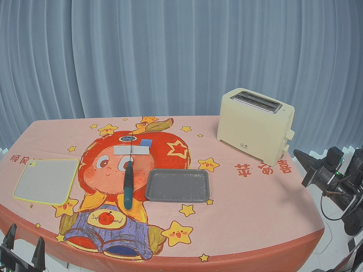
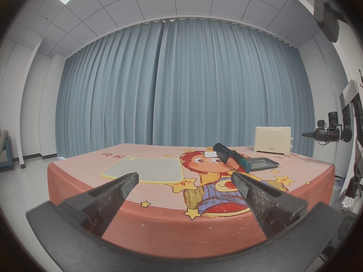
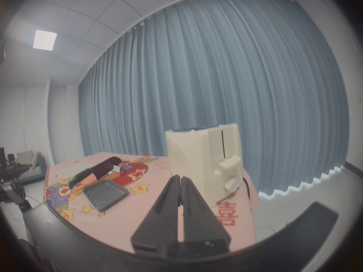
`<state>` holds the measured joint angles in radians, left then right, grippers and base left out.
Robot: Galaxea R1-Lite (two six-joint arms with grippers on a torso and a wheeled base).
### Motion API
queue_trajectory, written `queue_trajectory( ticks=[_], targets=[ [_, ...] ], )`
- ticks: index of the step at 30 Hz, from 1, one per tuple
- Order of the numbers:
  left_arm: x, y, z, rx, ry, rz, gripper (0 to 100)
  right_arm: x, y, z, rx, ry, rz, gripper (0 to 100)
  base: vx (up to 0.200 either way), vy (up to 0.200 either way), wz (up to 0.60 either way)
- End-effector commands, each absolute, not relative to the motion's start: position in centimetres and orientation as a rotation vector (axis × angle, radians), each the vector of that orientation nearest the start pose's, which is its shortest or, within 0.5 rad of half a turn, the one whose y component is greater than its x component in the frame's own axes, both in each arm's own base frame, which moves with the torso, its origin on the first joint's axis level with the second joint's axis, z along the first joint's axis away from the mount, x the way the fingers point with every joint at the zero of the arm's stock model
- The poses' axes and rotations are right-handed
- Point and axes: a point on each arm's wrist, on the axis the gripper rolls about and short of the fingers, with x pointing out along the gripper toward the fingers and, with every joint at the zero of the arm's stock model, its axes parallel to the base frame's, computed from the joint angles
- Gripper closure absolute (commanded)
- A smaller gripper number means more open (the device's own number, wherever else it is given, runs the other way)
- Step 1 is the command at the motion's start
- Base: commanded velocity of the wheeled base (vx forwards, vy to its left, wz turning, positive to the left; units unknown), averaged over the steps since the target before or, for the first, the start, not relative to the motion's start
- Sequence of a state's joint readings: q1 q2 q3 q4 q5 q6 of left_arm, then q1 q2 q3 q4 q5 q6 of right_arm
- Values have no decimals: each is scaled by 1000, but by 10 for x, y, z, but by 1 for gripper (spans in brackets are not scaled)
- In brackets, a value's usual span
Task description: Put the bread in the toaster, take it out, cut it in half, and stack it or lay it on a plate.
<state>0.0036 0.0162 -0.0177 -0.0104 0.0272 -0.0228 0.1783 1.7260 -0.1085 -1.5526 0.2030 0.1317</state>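
Observation:
The cream toaster stands at the table's back right, and I cannot tell what is in its top slots. A grey plate lies mid-table, nothing on it. Beside it lies a knife with a teal handle, its blade resting across a small white block. My left gripper hangs open just off the table's front left corner, with nothing between its fingers. My right gripper is shut and holds nothing, off the table's right edge, level with the toaster. No bread is visible.
A grey cutting board with a yellow rim lies at the left. A small blue card sits behind the white block. The pink printed tablecloth is bare at the front right. A blue curtain hangs behind the table.

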Motion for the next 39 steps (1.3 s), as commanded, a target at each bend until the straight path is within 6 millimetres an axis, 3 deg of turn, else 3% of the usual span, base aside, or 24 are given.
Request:
queue_trajectory(
  ticks=[1, 4, 17, 25, 32, 39],
  targets=[
    [-22, 1, 77, -23, 4, 32, 0, 216, 43, 133, 133, -17, 410, 100, 0, 0, 0],
    [-22, 1, 77, -23, 4, 32, 0, 225, 44, 139, 125, -56, 417, 100, 0, 0, 0],
    [-22, 1, 77, -23, 4, 32, 0, 216, 43, 134, 88, -34, 430, 100, 0, 0, 0],
    [-22, 1, 77, -23, 4, 32, 0, 210, 43, 119, 84, 46, 434, 100, 0, 0, 0],
    [-22, 1, 77, -23, 4, 32, 0, 228, 29, 91, 58, 156, 349, 100, 0, 0, 0],
    [-22, 1, 77, -23, 4, 32, 0, 230, 29, 88, 57, 168, 348, 100, 0, 0, 0]
  ],
)
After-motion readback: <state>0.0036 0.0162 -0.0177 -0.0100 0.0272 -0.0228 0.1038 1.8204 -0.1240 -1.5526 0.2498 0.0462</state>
